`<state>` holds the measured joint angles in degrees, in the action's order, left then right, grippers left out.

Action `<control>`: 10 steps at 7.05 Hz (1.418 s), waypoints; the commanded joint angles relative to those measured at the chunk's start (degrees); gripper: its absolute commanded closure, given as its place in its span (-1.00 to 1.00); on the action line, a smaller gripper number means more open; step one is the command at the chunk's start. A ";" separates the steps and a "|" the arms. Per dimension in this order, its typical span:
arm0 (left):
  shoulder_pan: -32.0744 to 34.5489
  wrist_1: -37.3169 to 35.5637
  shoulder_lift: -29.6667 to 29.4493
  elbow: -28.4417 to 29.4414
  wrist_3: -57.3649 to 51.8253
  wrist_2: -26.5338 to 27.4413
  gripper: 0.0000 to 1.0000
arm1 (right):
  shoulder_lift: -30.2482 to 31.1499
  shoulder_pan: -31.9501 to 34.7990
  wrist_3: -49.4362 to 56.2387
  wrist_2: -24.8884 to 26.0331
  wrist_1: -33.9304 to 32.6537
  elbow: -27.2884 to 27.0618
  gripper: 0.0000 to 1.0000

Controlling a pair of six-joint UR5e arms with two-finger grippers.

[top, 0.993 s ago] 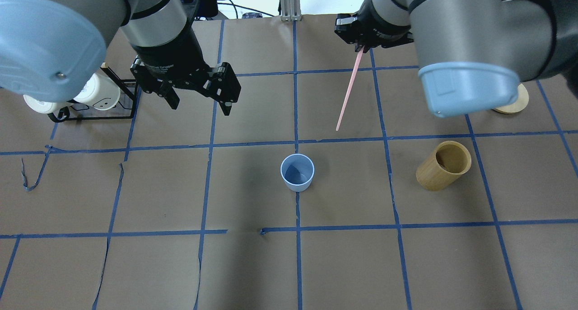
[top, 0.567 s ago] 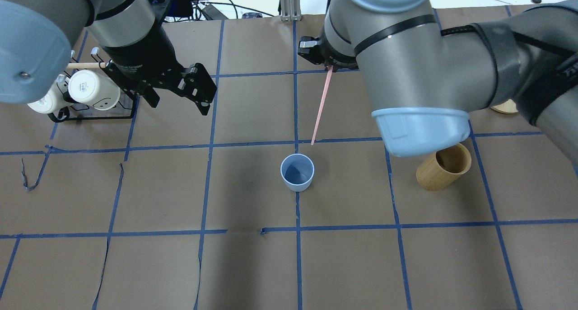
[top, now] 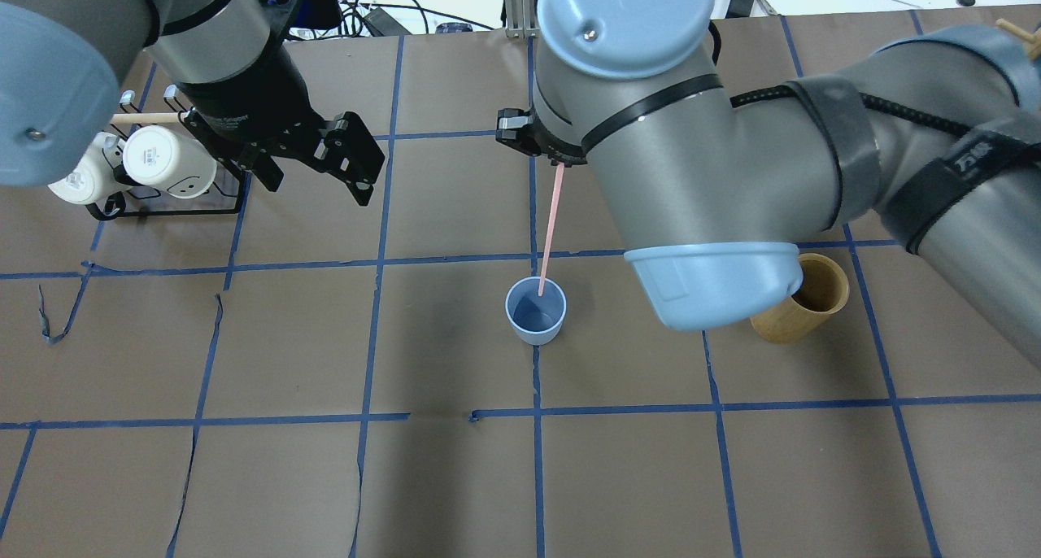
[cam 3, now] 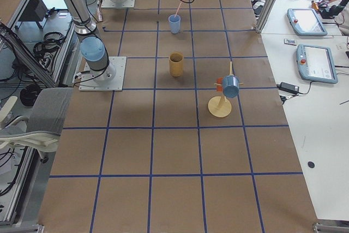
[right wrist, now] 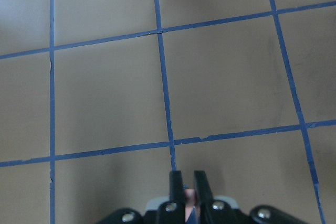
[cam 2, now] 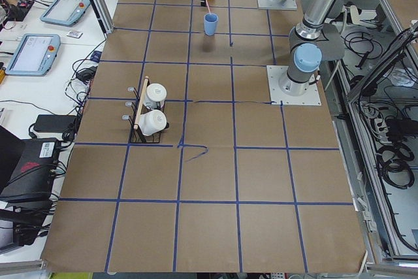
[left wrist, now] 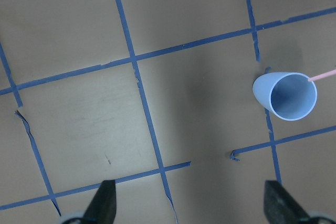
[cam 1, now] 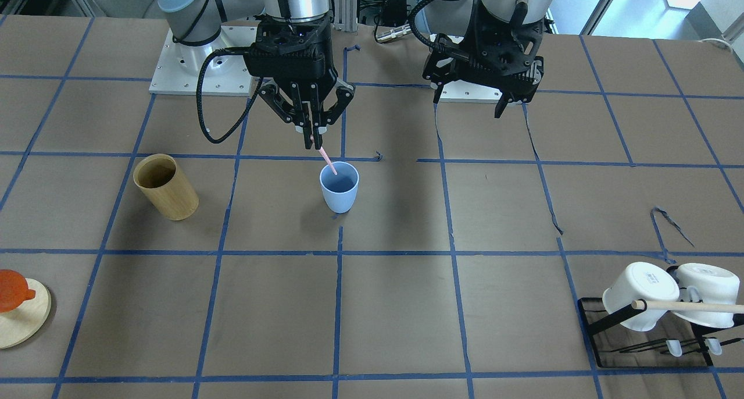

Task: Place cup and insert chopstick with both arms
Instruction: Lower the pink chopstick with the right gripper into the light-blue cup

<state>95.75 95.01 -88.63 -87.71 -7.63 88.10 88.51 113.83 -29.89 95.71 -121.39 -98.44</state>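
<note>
Chopstick [top: 550, 220] is pinched at its top by the right gripper [cam 1: 312, 136], with its lower tip seen at the mouth of the cup [top: 535, 310], which is stood upright at centre frame. The left gripper [top: 319, 185] is held spread at upper left.

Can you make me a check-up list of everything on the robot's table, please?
Surface: brown table with a blue tape grid, some tape torn.
Job's things: blue cup upright; pink chopstick tilted, lower tip at the cup's mouth.
Clutter: wooden cylinder; white mugs on a black rack; orange piece on a round wooden stand.
Grippers: right tool shut on the chopstick; left tool open, empty.
Cables: black cable looping beside the right tool.
Surroundings: tablets on side benches; grey chair.
</note>
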 commanded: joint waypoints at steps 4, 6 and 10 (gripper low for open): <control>-0.56 -0.97 -0.23 -0.70 -0.01 0.58 -1.00 | -1.05 0.42 -2.45 -0.70 -0.16 -2.11 1.00; -1.70 -3.76 0.55 -0.80 0.77 0.84 -1.00 | -2.63 0.42 -2.45 -0.35 -0.16 -2.11 1.00; -1.18 -1.34 3.89 -1.94 3.39 7.35 -1.00 | -2.20 -0.36 -1.14 0.09 1.24 -0.97 -1.00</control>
<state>94.45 92.50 -86.17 -89.43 -6.04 95.06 85.96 113.99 -31.87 95.78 -120.89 -100.01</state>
